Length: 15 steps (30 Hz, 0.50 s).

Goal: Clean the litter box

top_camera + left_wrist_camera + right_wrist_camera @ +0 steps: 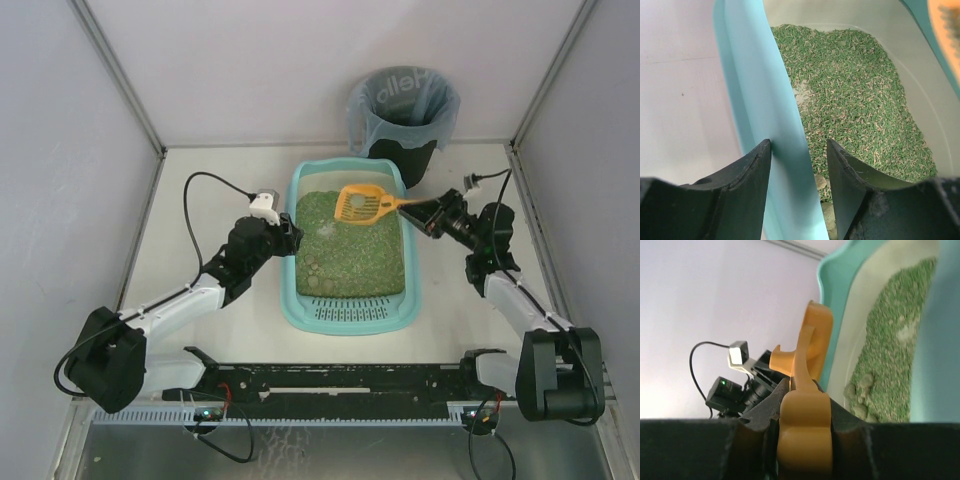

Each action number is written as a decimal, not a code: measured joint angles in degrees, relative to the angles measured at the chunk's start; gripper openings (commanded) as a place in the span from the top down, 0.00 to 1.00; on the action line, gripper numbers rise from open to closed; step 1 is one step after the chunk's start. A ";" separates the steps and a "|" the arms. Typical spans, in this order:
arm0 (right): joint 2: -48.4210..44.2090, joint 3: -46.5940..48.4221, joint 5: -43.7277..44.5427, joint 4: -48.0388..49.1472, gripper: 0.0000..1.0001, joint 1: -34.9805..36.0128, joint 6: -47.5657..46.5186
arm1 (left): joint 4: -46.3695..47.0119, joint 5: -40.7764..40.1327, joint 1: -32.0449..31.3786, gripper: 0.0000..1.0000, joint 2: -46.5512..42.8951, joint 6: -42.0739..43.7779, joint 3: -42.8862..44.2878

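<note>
The light-teal litter box (350,313) lies mid-table with green litter (350,250) and a grille ledge at its near end. Several grey clumps (315,275) sit near the litter's left front; they also show in the left wrist view (821,181) and the right wrist view (862,385). My left gripper (292,238) straddles the box's left rim (760,90), one finger outside and one inside, closing on it (799,145). My right gripper (418,208) is shut on the handle of an orange slotted scoop (363,204), whose head hovers over the far end of the litter. The handle fills the lower middle of the right wrist view (807,405).
A round black bin (404,110) with a grey-blue bag liner stands behind the box's far right corner. Enclosure walls close in the left, right and back. A black rail (340,378) runs along the near table edge between the arm bases.
</note>
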 measured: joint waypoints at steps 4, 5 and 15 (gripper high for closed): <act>-2.12 8.63 2.97 -8.96 1.00 -0.50 -3.34 | 0.00 0.00 0.00 0.48 0.24 0.00 0.00; -2.38 10.93 3.78 -10.32 1.00 -0.72 -3.82 | 0.00 0.00 0.00 0.48 0.31 0.00 0.00; 3.41 33.64 17.53 -18.49 1.00 -4.76 -5.99 | -0.76 0.00 0.00 0.48 0.55 0.00 0.00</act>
